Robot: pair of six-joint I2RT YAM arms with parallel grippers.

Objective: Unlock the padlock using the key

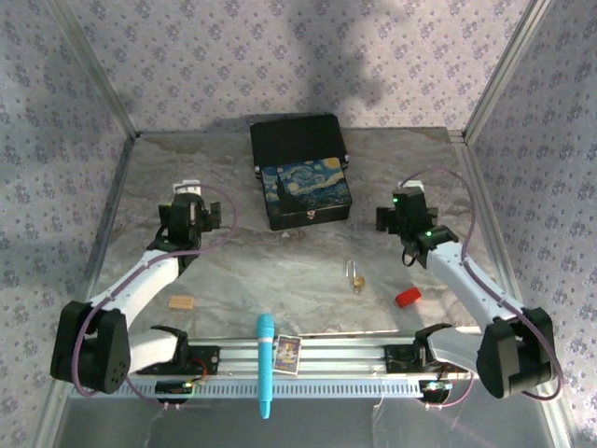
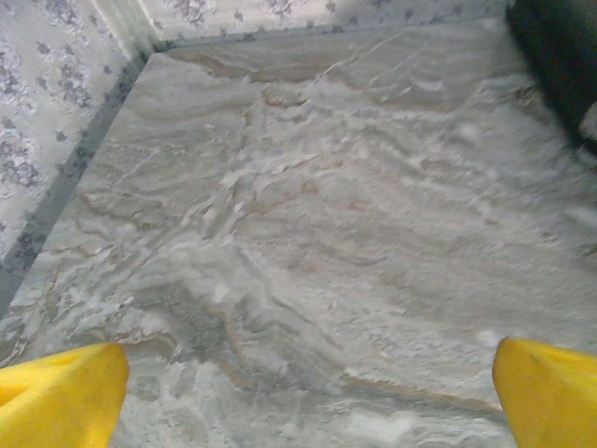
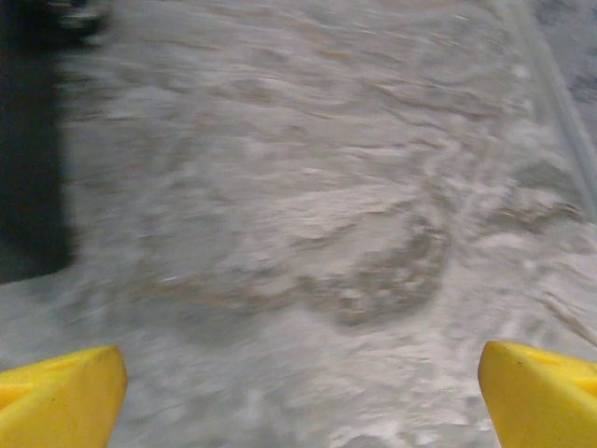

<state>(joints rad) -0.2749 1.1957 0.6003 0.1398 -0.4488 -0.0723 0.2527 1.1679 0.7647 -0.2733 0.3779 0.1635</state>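
Left of the painted box [image 1: 306, 194], at about its level and well apart from it, the left gripper [image 1: 189, 198] hangs over the marbled table [image 1: 252, 271]. Its wrist camera shows the left gripper's [image 2: 303, 401] yellow fingertips [image 2: 58, 397] spread wide at the two lower corners, with bare table between them and a dark edge of the box at the top right. A tan wooden block [image 1: 181, 302] lies nearer the arm bases than the box and off to its left. A light-blue toy microphone [image 1: 265, 364] lies across the metal rail [image 1: 326, 369], nearer than the box and slightly left of it, and a small card [image 1: 287, 355] sits just beside the microphone. The box itself stands at the back centre with its black lid [image 1: 297, 140] thrown open. The padlock [image 1: 355, 277] lies flat on the table, nearer than the box's right corner and apart from it, touched by neither gripper; the key is too small to tell apart from it. A small red block [image 1: 408, 297] lies further right. Right of the box, the right gripper [image 1: 410, 203] hangs with its fingertips [image 3: 541, 397] likewise wide apart over bare table and nothing between them.
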